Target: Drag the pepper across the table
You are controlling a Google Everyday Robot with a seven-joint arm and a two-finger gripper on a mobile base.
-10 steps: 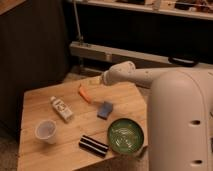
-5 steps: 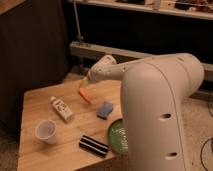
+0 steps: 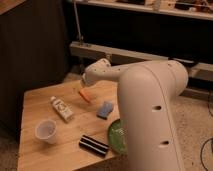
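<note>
The pepper (image 3: 86,95) is small, orange-red and tapered. It lies on the light wooden table (image 3: 35,100) toward the back middle. My gripper (image 3: 85,82) hangs at the end of the white arm, right above the pepper's far end. The large white arm body covers the right side of the table.
A white bottle (image 3: 62,109) lies left of the pepper. A blue sponge (image 3: 105,109) lies to its right. A clear plastic cup (image 3: 46,132) stands at the front left. A black striped object (image 3: 94,145) and a green bowl (image 3: 117,136) sit near the front edge.
The arm has swung further left across the view and now hides more of the table's right side. The gripper has come down closer to the pepper. The pepper has not moved.
</note>
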